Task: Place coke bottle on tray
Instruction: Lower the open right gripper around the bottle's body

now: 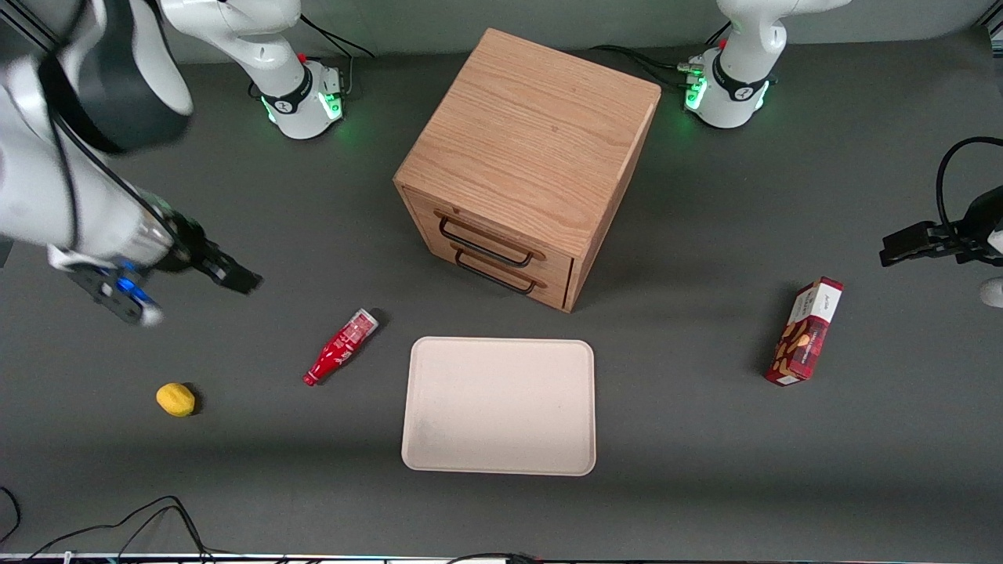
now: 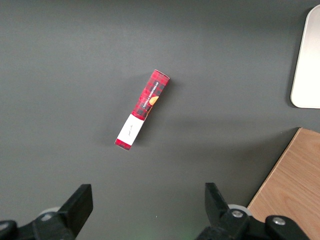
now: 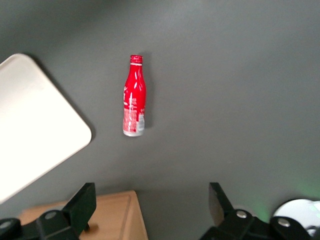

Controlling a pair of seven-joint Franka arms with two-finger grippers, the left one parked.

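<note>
**Coke Bottle Pickup: Pre-Grasp Condition**

**Gripper.** The gripper [image 1: 235,276] hangs above the table [image 1: 705,439] at the left of the front frame, clear of every object. In the right wrist view its two fingers [image 3: 82,202] stand wide apart with nothing between them: it is open and empty.

**Task object.** The coke bottle [image 1: 340,347] lies on its side on the table, left of centre in the front frame, just beside the tray [image 1: 499,405] but not touching it. Its capped neck points toward the front camera; its silvery base end points toward the wooden drawer cabinet [image 1: 526,160]. The tray lies flat in front of the cabinet drawers and carries nothing. The placement step has not begun.

**Handling assessment.**
- The bottle appears rigid, small and probably light.
- The glossy, rounded surface is likely slippery, and lying down the bottle can roll if nudged off-axis.
- Recommended hold: across the widest part of the body, jaws at right angles to the long axis. The tapering neck offers poorer contact.

**Other objects.** A yellow lemon-like item [image 1: 175,399] lies at lower left of the front frame. A red snack box [image 1: 805,332] lies at the right, toward the parked arm's end of the table. Neither sits on the direct line from bottle to tray.
</note>
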